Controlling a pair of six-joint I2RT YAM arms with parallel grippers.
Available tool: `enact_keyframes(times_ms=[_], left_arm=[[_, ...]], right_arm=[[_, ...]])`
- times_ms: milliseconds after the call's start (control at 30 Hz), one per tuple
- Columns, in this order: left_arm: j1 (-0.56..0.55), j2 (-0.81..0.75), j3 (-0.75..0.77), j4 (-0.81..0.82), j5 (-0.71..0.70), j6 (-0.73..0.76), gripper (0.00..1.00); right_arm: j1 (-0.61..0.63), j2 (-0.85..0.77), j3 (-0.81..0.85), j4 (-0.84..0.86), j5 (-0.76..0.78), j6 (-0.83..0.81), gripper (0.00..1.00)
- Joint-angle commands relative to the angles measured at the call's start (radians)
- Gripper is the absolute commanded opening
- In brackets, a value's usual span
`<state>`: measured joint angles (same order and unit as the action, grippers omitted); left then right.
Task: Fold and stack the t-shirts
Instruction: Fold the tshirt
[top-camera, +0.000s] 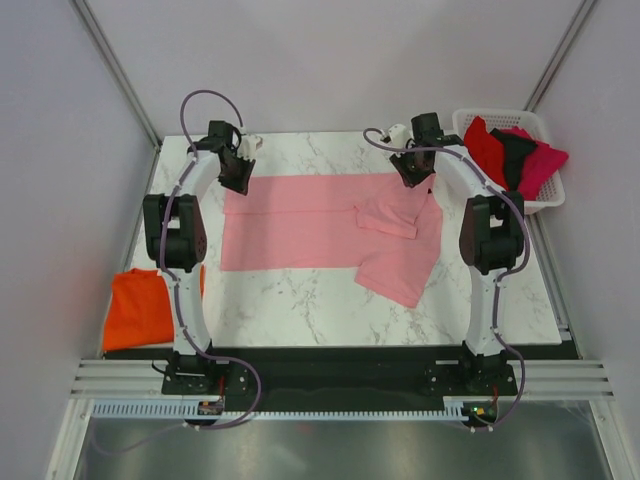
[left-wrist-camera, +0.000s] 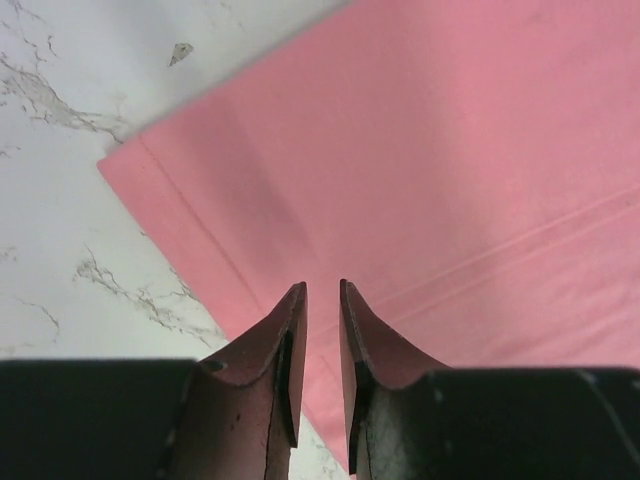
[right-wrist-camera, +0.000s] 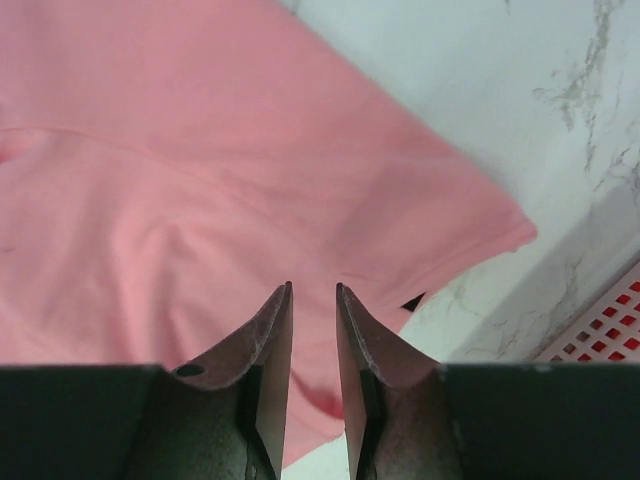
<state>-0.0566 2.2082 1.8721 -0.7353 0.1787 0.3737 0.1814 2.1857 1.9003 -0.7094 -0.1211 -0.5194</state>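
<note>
A light pink t-shirt (top-camera: 300, 225) lies spread across the marble table, its right side folded over and rumpled, with a sleeve (top-camera: 388, 218) lying on top. My left gripper (top-camera: 238, 172) hovers at the shirt's far left corner. In the left wrist view its fingertips (left-wrist-camera: 322, 288) stand a narrow gap apart over the pink cloth (left-wrist-camera: 450, 150), with nothing between them. My right gripper (top-camera: 415, 178) hangs over the shirt's far right edge. There the fingertips (right-wrist-camera: 313, 288) are also slightly apart and empty above the pink cloth (right-wrist-camera: 200, 180). A folded bright orange t-shirt (top-camera: 138, 308) rests at the table's near left edge.
A white basket (top-camera: 545, 200) at the far right holds a red t-shirt (top-camera: 485, 148), a black one (top-camera: 515, 155) and a magenta one (top-camera: 545, 160). Its lattice wall (right-wrist-camera: 610, 330) shows in the right wrist view. White enclosure walls surround the table (top-camera: 300, 300).
</note>
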Motion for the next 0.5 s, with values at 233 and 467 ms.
enact_keyframes(times_ms=[233,467], left_arm=[[0.018,0.152,0.130,-0.047,-0.090,0.053,0.27],[0.020,0.238,0.208,-0.046,-0.122,0.080,0.28]], right_arm=[[-0.072,0.167,0.131,0.054,0.044,0.015,0.30],[-0.082,0.273,0.212,0.060,0.110,-0.022,0.30]])
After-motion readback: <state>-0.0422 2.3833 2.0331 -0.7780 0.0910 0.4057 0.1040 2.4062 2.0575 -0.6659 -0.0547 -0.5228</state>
